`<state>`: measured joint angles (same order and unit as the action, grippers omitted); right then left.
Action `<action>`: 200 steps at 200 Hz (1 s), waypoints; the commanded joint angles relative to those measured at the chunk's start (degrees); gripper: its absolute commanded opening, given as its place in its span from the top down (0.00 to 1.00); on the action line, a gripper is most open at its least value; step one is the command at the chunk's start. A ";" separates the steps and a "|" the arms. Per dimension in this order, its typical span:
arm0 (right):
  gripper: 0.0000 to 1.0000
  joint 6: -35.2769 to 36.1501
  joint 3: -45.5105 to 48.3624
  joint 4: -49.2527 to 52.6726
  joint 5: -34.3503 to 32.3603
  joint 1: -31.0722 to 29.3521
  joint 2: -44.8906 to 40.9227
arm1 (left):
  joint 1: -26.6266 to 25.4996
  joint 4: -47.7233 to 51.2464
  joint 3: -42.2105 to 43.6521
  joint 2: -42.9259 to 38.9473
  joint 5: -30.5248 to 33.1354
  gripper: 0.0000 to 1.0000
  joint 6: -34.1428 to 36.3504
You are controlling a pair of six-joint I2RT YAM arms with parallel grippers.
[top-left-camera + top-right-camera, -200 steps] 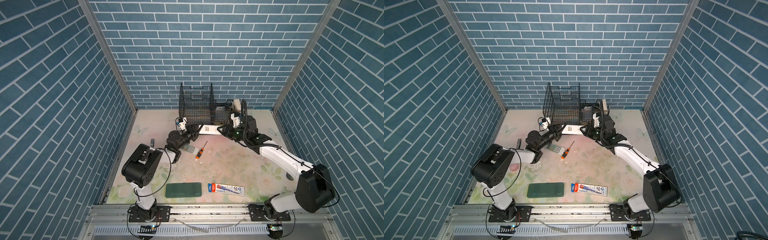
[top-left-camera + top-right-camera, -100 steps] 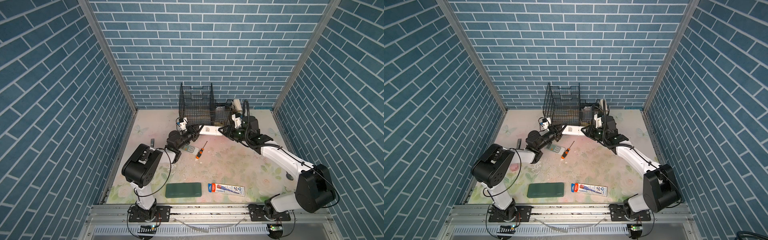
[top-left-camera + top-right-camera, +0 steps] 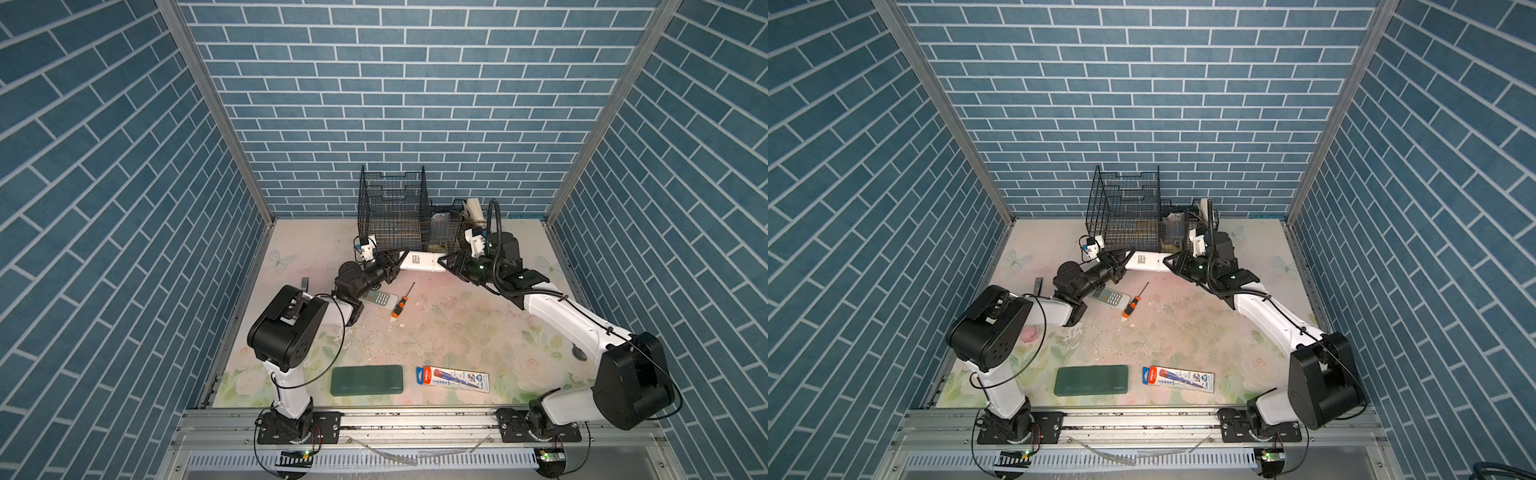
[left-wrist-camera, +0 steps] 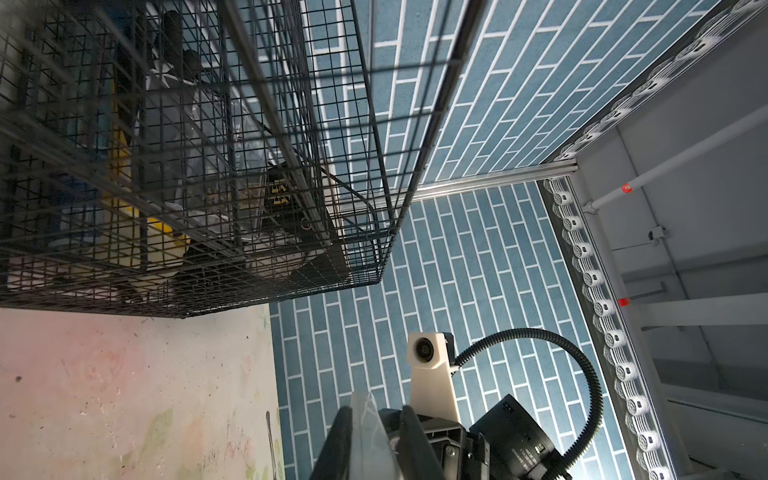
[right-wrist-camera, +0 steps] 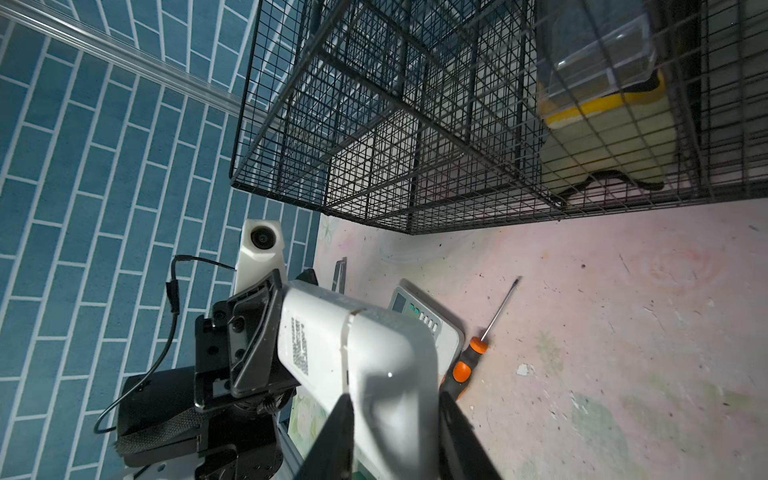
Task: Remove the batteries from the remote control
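Remote aloft: the white remote (image 3: 419,262) was held level and clear of the table (image 3: 457,332), just in front of the wire basket (image 3: 392,208). One end was clamped in the left gripper (image 3: 392,262), its jaws pressed tight on it. The other end was pinched by the right gripper (image 3: 444,262), whose fingers (image 5: 336,436) were seen against both of its sides. Batteries could not be made out anywhere. Below, a grey remote (image 3: 378,298) and a screwdriver (image 3: 401,305) were seen lying side by side.

Blue brick-pattern walls (image 3: 374,104) on three sides, aluminium corner posts (image 3: 218,112), pale floral counter (image 3: 457,332), scuffed and speckled, metal rail (image 3: 415,420) along front
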<state>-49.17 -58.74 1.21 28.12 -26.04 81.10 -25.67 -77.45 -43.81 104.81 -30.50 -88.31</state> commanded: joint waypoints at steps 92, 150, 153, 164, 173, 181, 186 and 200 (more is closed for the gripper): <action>0.70 -0.05 0.73 0.89 1.32 0.30 -1.73 | -0.26 -3.15 -0.99 1.33 -1.14 1.00 0.63; 0.70 -0.05 0.15 1.15 1.59 0.29 -1.73 | -0.26 -3.15 -0.77 2.32 -1.14 1.00 1.14; 0.70 -0.05 0.13 1.24 1.59 0.29 -1.75 | -0.26 -3.19 -0.75 2.39 -1.14 1.00 1.13; 0.70 -0.05 0.12 1.33 1.59 0.29 -1.82 | -0.32 -3.17 -0.76 2.50 -1.14 1.00 1.17; 0.70 0.04 0.18 1.42 1.59 0.29 -1.90 | -0.26 -3.15 -0.82 2.57 -1.14 1.00 1.22; 0.70 -0.01 0.17 1.47 1.59 0.30 -1.99 | -0.26 -3.11 -0.75 2.59 -1.21 1.00 1.22; 0.70 0.04 0.12 1.51 1.59 0.29 -2.04 | -0.26 -3.19 -0.81 2.57 -1.19 1.00 1.28; 0.70 0.01 0.07 1.51 1.67 0.29 -2.09 | -0.26 -3.13 -0.70 2.58 -1.18 1.00 1.33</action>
<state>-49.15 -58.74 2.61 28.47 -25.85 80.97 -25.69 -78.72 -43.81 106.96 -30.98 -88.03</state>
